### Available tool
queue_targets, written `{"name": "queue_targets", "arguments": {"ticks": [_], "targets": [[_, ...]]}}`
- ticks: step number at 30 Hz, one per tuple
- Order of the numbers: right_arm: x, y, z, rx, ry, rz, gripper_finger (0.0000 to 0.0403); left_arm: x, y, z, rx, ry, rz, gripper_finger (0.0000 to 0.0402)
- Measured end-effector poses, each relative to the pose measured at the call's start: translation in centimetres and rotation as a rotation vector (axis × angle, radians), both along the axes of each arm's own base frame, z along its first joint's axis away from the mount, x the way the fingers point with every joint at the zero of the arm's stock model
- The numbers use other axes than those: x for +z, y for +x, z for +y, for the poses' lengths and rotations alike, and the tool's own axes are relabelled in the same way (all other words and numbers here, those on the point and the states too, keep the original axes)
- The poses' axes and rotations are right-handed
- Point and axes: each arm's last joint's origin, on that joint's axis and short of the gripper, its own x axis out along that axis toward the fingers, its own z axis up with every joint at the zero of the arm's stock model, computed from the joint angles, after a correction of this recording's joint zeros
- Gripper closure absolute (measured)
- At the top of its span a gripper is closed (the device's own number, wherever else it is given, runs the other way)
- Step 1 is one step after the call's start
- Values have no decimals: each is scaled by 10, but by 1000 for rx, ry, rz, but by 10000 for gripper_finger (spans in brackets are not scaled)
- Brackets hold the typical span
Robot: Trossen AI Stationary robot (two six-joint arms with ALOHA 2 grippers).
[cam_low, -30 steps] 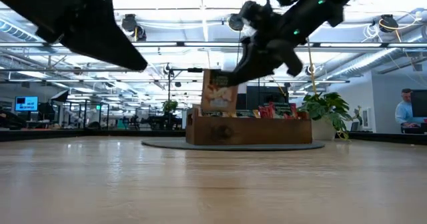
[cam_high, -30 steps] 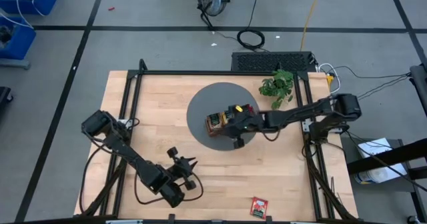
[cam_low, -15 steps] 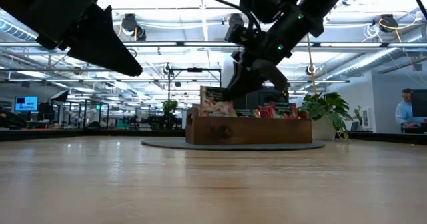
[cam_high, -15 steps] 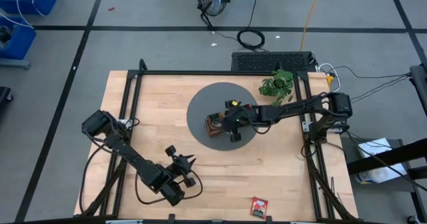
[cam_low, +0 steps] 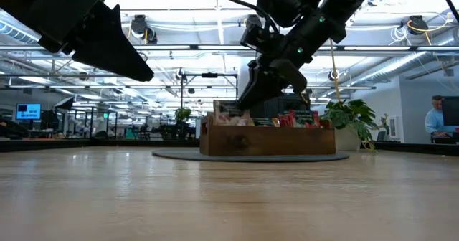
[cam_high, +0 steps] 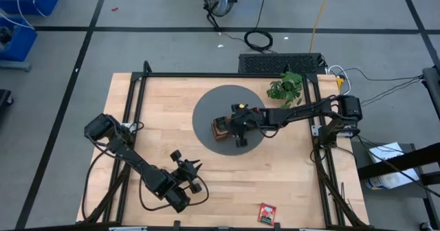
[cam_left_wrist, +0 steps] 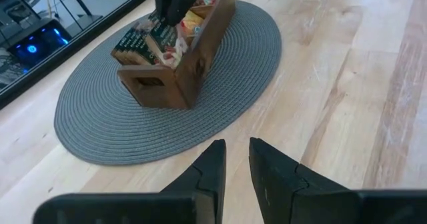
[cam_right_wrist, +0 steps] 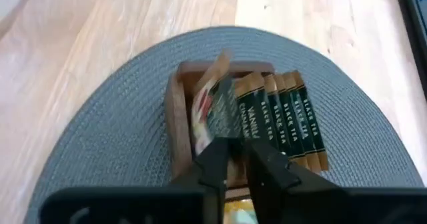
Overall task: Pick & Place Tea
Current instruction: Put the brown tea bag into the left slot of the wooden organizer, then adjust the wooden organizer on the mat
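High view: right end effector (cam_high: 234, 123) reaches over tray (cam_high: 221, 129), grip on sachets (cam_right_wrist: 267, 114) unclear

1. A round grey woven mat (cam_high: 210, 114) lies near the middle of the wooden desk (cam_high: 158, 121).
2. A long brown wooden tray (cam_low: 269, 140) stands on this mat.
3. A small green plant (cam_high: 285, 90) stands at the far right side of the desk.
4. A person (cam_low: 435, 119) sits in the room behind the desk.
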Motion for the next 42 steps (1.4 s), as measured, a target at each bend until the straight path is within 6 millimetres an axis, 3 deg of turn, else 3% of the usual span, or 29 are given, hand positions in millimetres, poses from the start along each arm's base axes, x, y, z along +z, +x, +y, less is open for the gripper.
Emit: {"name": "queue_targets", "arguments": {"ticks": [8,13,29,36,42], "targets": [[3,3,-1,-46,5,-51,281,0,0,0,2,-2,-2,328],[8,2,-5,-111,-46,-78,256,0,2,2,8,-1,-1,328],[-13,-7,-5,-87,-84,-114,255,0,8,11,28,8,12,328],[-2,-6,0,-71,-88,-187,249,0,12,16,22,41,36,328],[28,-23,7,-64,-74,-199,248,-3,14,24,45,53,47,328]]}}
